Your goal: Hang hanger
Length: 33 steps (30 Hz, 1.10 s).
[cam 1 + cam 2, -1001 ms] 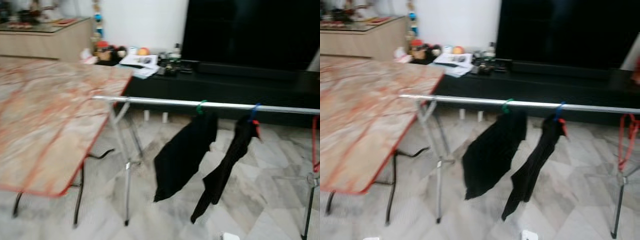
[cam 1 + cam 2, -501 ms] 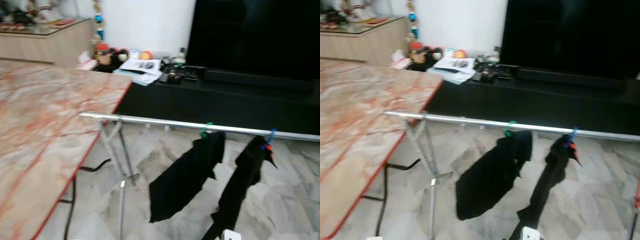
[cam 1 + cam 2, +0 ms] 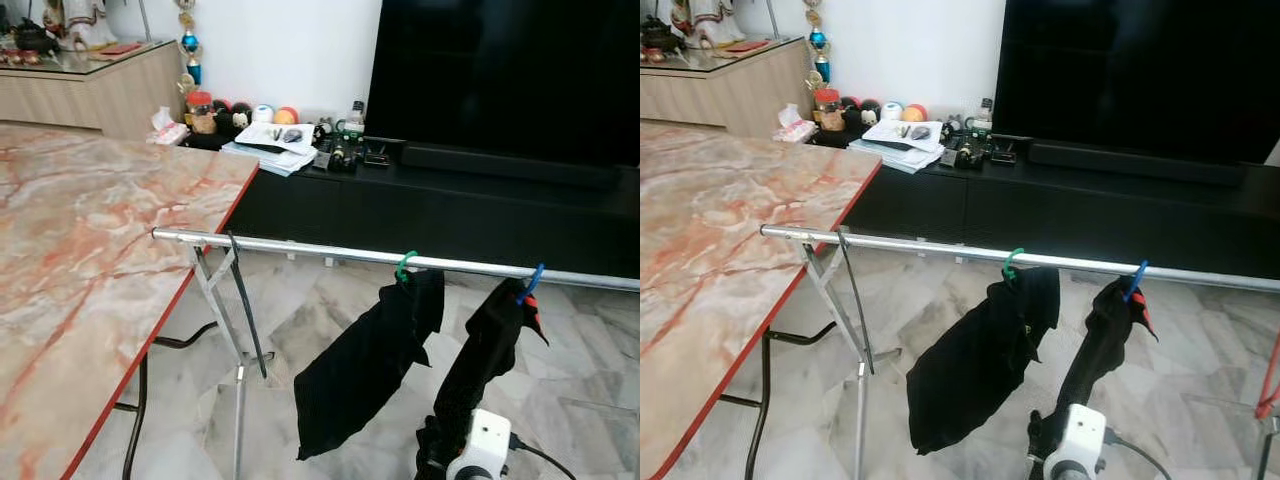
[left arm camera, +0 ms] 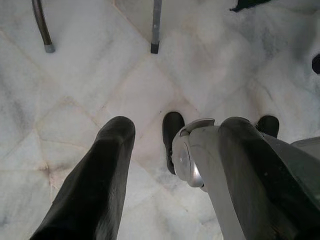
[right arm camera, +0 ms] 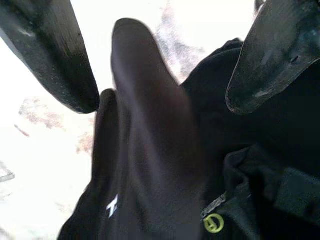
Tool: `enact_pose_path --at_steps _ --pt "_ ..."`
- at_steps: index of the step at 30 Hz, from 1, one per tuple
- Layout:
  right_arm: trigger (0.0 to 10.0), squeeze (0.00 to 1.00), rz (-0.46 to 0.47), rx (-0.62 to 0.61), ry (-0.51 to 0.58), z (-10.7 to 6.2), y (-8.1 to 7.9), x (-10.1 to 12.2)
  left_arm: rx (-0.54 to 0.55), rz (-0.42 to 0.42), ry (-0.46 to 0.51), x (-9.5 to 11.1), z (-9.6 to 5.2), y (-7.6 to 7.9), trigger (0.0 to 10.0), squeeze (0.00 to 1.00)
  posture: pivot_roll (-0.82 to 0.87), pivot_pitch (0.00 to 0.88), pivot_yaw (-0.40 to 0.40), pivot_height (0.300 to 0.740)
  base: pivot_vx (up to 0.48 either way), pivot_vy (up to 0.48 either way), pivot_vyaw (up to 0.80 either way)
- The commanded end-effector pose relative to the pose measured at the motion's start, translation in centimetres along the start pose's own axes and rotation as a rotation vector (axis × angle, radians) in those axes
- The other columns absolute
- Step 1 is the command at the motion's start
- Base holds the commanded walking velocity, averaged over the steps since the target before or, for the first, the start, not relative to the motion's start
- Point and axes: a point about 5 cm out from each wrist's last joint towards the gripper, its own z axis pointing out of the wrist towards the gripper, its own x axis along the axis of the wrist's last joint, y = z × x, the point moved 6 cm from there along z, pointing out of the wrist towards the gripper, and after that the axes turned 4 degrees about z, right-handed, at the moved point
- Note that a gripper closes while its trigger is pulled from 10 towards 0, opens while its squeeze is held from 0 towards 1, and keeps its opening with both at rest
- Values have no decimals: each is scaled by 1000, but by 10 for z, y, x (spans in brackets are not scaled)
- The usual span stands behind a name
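Risen since before, right end effector (image 5: 165, 65) spreads over black garment (image 5: 240, 165).

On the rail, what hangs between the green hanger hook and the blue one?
Nothing hangs there: in the left eye view the metal rail is bare between the green hanger hook and the blue hanger hook; their black garments hang apart.

Left end effector (image 4: 172, 132) fingers spread, hanging over pale marble floor (image 4: 75, 95); stand foot (image 4: 155, 47) nearby.
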Motion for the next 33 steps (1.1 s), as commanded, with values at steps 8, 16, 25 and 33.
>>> enact_pose_path --at_steps 8,16,25,33 --pt "5765 0 10 -12 26 11 -3 26 17 10 -18 -2 -1 -8 10000 0 191 0 -25 740 0 0 0" --pt "0 0 -18 61 7 15 -24 32 35 7 -20 -1 -3 -18 10000 0 206 0 -28 740 0 0 0" --pt "0 0 -30 68 -2 13 -25 26 32 18 -36 -9 -4 -16 10000 0 206 0 -25 740 0 0 0" --pt "0 0 -35 62 -10 12 -23 23 28 25 -34 -8 -4 -15 10000 0 207 0 -24 740 0 0 0"
